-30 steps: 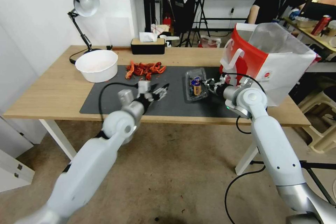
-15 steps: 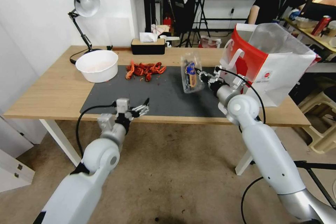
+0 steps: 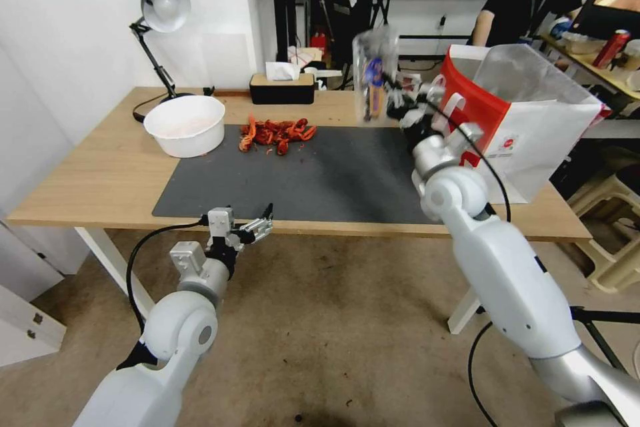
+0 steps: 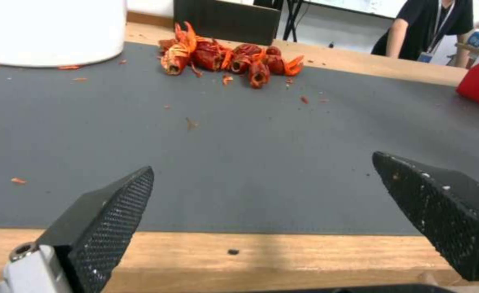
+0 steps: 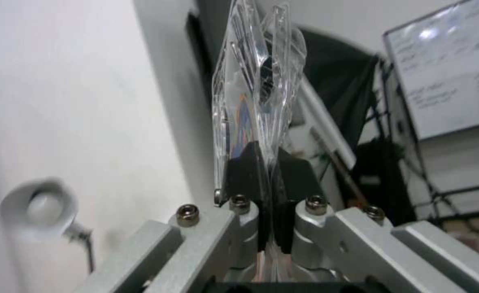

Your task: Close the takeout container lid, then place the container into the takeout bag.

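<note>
1. Right gripper (image 5: 268, 195): black fingers (image 5: 242, 171) clenched on the right side edge of the takeout container (image 5: 255, 93), pinching the thin clear plastic between them.
2. Takeout container (image 3: 375, 73): carried in the air, stood on edge, well above the dark mat (image 3: 320, 173) and just left of the takeout bag's mouth. Closed, both clear halves pressed together as seen from the right wrist; a blue-and-orange patch shows on its face.
3. Right arm (image 3: 493, 260): raised from the lower right, wrist in front of the takeout bag's white handle.
4. Takeout bag (image 3: 527, 120): red and white, standing open on the right end of the table (image 3: 87, 180), silvery lining visible at the top.
5. Left gripper (image 3: 257, 227): fingers (image 4: 104, 219) spread wide apart, holding nothing, low at the near edge of the table, pointing across the mat.
6. Crayfish shells (image 3: 277, 133): red heap at the far edge of the mat, with small crumbs scattered nearby.
7. White bowl (image 3: 185, 125): on the table, left of the shells.
8. Desk lamp (image 3: 157, 13): behind the bowl, at the far left corner.
9. Tissue box (image 3: 281, 87): dark, at the far edge of the table.
</note>
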### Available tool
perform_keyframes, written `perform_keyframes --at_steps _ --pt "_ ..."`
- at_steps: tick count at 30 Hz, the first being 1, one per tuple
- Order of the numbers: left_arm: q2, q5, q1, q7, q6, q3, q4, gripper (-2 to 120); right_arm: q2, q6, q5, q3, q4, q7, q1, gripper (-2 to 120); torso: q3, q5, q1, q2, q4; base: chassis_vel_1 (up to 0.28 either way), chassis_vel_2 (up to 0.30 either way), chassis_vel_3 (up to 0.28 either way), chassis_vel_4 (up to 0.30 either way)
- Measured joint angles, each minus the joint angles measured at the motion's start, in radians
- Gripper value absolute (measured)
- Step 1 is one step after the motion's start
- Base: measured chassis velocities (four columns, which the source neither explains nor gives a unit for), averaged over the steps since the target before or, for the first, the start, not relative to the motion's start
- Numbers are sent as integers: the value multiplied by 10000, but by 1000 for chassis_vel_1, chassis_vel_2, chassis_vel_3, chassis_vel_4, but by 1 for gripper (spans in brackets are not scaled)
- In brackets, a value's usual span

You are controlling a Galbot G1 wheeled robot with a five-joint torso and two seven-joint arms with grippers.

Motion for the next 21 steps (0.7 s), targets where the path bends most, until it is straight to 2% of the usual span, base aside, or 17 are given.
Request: perform_keyframes --at_steps 5,8,10,16,21 --pt "54 -47 251 153 -64 -237 -186 100 -163 18 -99 256 19 579 651 0 0 0 0 0 1 0 0 0 0" --pt "79 -41 557 337 -312 -440 -441 100 -504 -84 -697 639 -214 1167 1275 0 0 2 0 0 2 0 0 0 0" --pt "69 -24 597 401 -354 -479 -465 100 -583 -116 -837 711 -272 1225 1322 0 0 0 -1 0 1 0 0 0 0" --pt "-64 122 922 1103 -829 -756 -441 100 -1267 -691 -1727 1074 -450 1703 1132 0 0 4 0 -2 -3 0 0 0 0" --pt "-140 256 976 1174 -966 -725 -408 100 -1490 -802 -1763 1184 -466 1732 909 0 0 1 0 -2 0 0 0 0 0"
